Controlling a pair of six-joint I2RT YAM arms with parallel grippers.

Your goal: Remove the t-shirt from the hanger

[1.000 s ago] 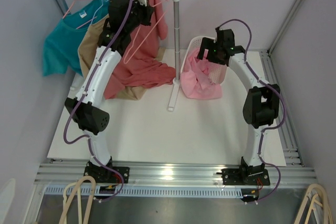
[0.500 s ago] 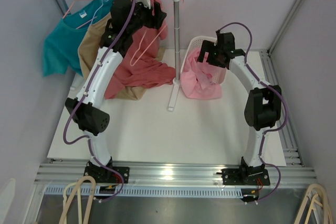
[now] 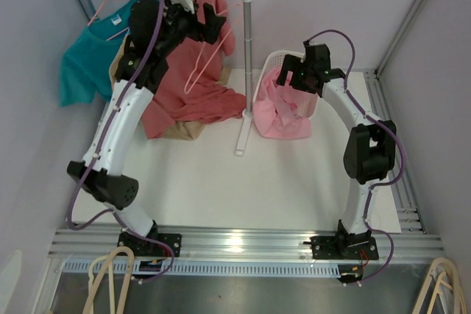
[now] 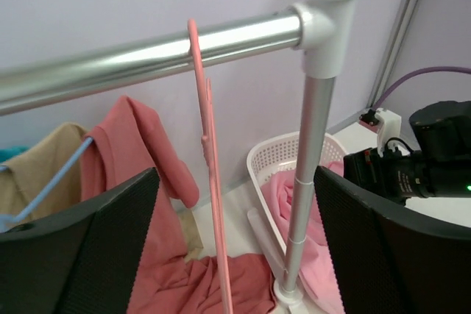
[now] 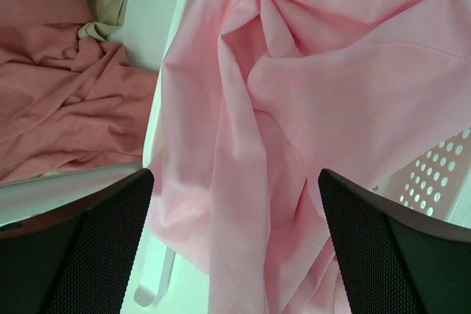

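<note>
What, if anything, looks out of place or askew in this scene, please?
Two things stand out. The red shirt sags lopsided beside the pink hanger, and its lower part lies heaped on the table. The pink cloth spills over the rim of the basket onto the table.

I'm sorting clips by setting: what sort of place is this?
Probably a lab test cell staged as a laundry corner: a clothes rail hung with t-shirts, a white laundry basket of pink cloth, and robot arms bolted to a table with an aluminium frame.
</note>
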